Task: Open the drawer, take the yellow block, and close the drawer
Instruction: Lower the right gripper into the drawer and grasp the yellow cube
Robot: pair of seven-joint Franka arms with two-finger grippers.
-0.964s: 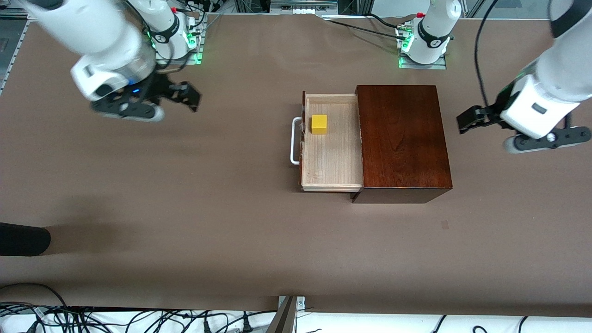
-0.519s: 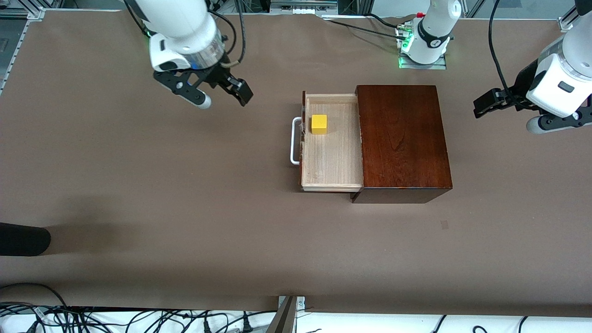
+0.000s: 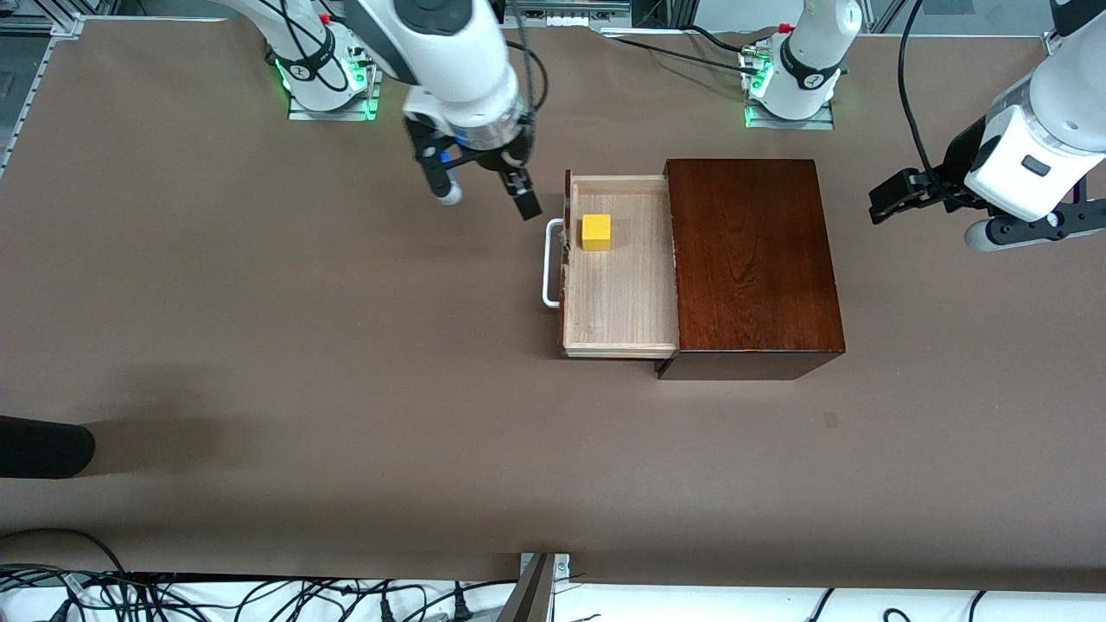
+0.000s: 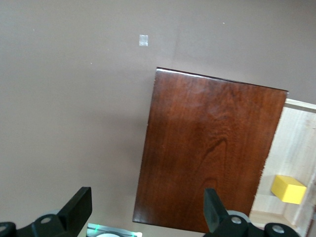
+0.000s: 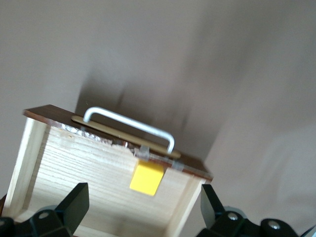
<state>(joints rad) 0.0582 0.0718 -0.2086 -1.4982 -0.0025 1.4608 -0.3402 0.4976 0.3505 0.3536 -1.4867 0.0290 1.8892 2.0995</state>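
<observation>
The drawer [image 3: 618, 294] is pulled out of the dark mahogany box [image 3: 750, 259], with its white loop handle [image 3: 548, 263] toward the right arm's end of the table. The yellow block [image 3: 596, 231] lies in the drawer near the handle side; it also shows in the right wrist view [image 5: 146, 179] and the left wrist view [image 4: 288, 189]. My right gripper [image 3: 484, 197] is open and empty, in the air over the table just beside the drawer's handle side. My left gripper [image 3: 929, 216] is open and empty, over the table past the box at the left arm's end.
The brown table [image 3: 302, 363] carries a small pale mark [image 3: 830, 420] nearer the front camera than the box. A dark object [image 3: 43, 446] lies at the table edge at the right arm's end. Cables run along the front edge.
My right gripper has swept from the right arm's end of the table to just beside the open drawer. My left gripper has shifted slightly. The drawer and block have not moved.
</observation>
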